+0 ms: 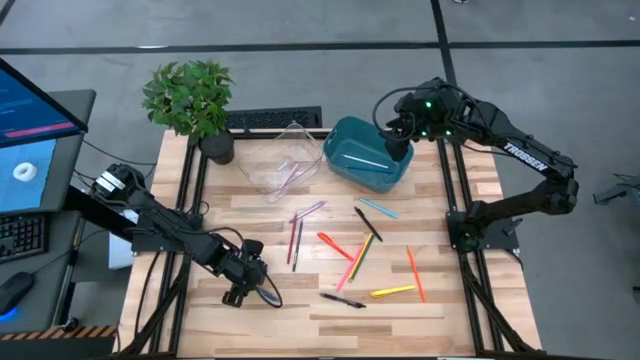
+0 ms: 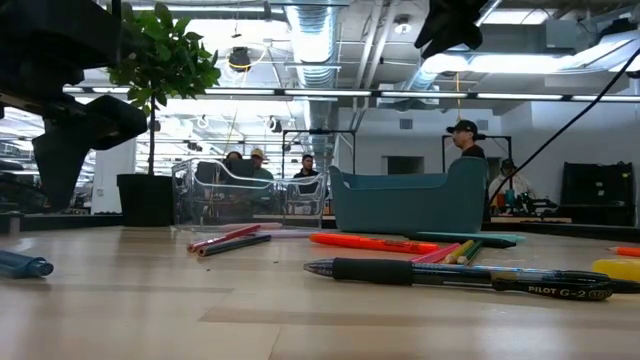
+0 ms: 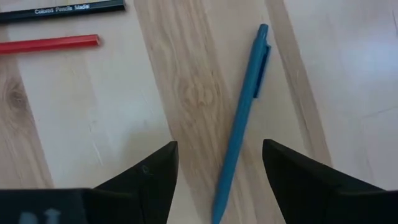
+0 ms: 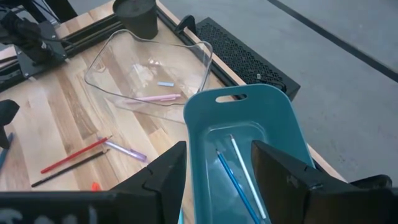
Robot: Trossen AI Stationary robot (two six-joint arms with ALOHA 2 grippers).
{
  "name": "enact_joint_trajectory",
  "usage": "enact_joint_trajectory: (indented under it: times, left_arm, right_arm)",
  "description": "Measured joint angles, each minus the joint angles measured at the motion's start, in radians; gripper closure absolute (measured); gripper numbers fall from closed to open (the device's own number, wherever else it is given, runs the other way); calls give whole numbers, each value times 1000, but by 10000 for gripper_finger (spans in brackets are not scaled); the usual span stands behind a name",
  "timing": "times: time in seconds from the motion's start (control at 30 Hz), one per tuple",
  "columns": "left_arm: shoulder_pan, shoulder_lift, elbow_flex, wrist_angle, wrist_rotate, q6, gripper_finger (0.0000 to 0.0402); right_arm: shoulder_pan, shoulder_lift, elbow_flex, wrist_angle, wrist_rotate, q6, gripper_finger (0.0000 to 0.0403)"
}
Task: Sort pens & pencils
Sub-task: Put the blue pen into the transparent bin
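Note:
Several pens and pencils (image 1: 350,255) lie scattered at the table's middle. A blue pen (image 3: 242,118) lies flat near the left front, its end visible in the low view (image 2: 20,265). My left gripper (image 1: 240,285) hovers over it, open, one finger on each side (image 3: 221,149), not touching. My right gripper (image 1: 398,140) hangs open above the teal bin (image 1: 340,135). In the right wrist view a blue stick (image 4: 233,180) and a pale one (image 4: 245,171) lie in the bin. A clear bin (image 1: 300,128) holds a pink pen (image 4: 155,98).
A potted plant (image 1: 190,100) stands at the far left corner, with a black keyboard (image 1: 275,118) behind the clear bin. A red pencil (image 3: 50,43) and a dark one (image 3: 62,9) lie just past the blue pen. People stand in the room beyond the table (image 2: 465,140).

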Motion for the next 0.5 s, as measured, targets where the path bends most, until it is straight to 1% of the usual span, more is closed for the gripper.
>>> enact_joint_trajectory:
  times: [0.17,0.33,0.5]
  left_arm:
    - [-5,44,1,0,0,-1,178]
    - [-6,147,50,-23,-2,4,178]
    - [-5,224,89,-38,16,49,183]
  right_arm:
    - [0,0,0,-5,0,0,206]
    - [0,0,0,-10,0,0,206]
    - [0,1,-1,-10,0,0,208]
